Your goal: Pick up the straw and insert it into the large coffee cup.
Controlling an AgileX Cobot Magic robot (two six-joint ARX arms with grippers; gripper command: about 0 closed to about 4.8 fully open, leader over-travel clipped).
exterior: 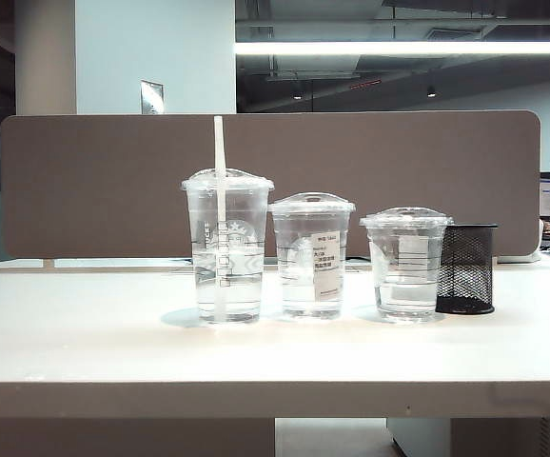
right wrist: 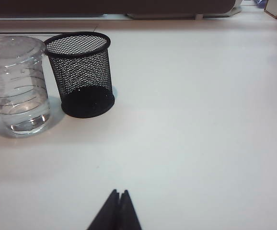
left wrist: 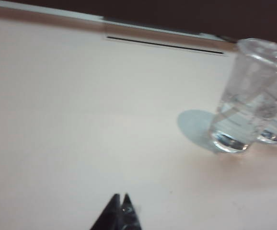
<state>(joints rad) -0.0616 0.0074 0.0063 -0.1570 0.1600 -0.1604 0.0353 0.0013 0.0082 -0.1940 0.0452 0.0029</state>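
Note:
The straw (exterior: 219, 152), a thin white tube, stands upright in the large coffee cup (exterior: 227, 248), passing through its domed lid and rising well above it. This tallest clear cup holds water and is the leftmost of the three cups. Neither arm shows in the exterior view. My left gripper (left wrist: 121, 197) is shut and empty, low over the bare table, with the blurred large coffee cup (left wrist: 248, 96) well ahead of it and off to one side. My right gripper (right wrist: 120, 192) is shut with nothing in it, well short of the cups.
A medium clear cup (exterior: 311, 255) with a white label and a squat clear cup (exterior: 406, 262) stand to the right of the large one. A black mesh pen holder (exterior: 466, 268) sits beside the squat cup (right wrist: 18, 86). A brown divider panel (exterior: 351, 171) closes the table's far side.

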